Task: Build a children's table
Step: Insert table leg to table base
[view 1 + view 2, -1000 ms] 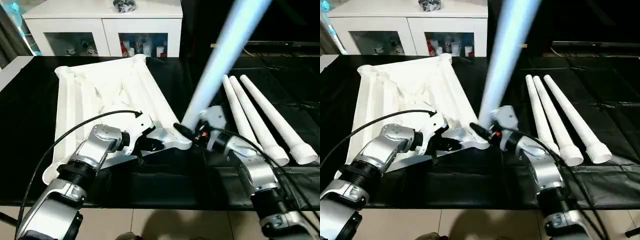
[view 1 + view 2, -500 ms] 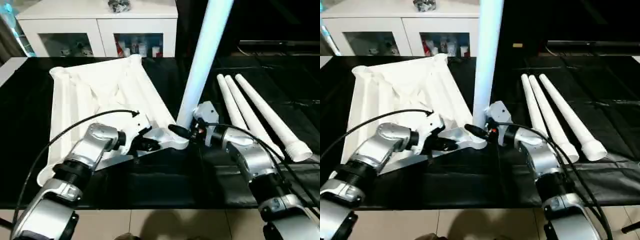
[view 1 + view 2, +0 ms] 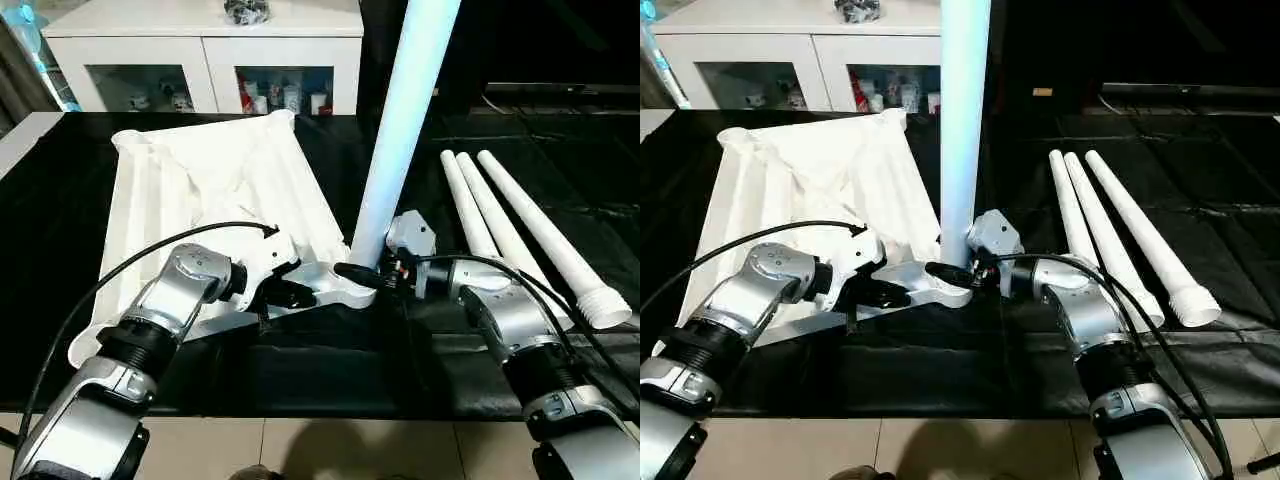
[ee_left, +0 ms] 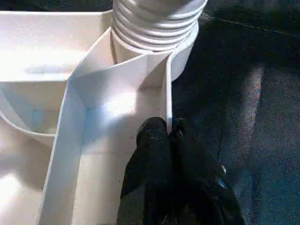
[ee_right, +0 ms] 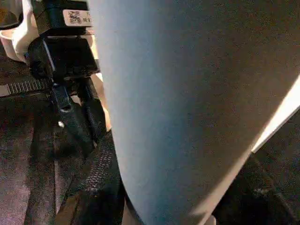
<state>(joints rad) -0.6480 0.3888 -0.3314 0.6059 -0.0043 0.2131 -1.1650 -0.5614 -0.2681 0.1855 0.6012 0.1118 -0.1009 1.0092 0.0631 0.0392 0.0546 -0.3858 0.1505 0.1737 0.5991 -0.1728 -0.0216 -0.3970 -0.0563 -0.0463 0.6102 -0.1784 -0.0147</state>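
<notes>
On a black-covered surface (image 3: 300, 370), with a white cabinet (image 3: 210, 50) at twelve o'clock, the tabletop (image 3: 200, 190) rim is pinched by the left gripper (image 4: 169, 136) while an upright leg (image 3: 400, 130) in its corner socket is clasped by the right gripper (image 3: 365, 275).

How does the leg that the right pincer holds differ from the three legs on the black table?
The held leg stands upright, its threaded end at the tabletop's corner socket; the three loose legs lie flat, side by side. The right pincer grips the held one; nothing touches the loose ones. All four are white, tapered tubes.
</notes>
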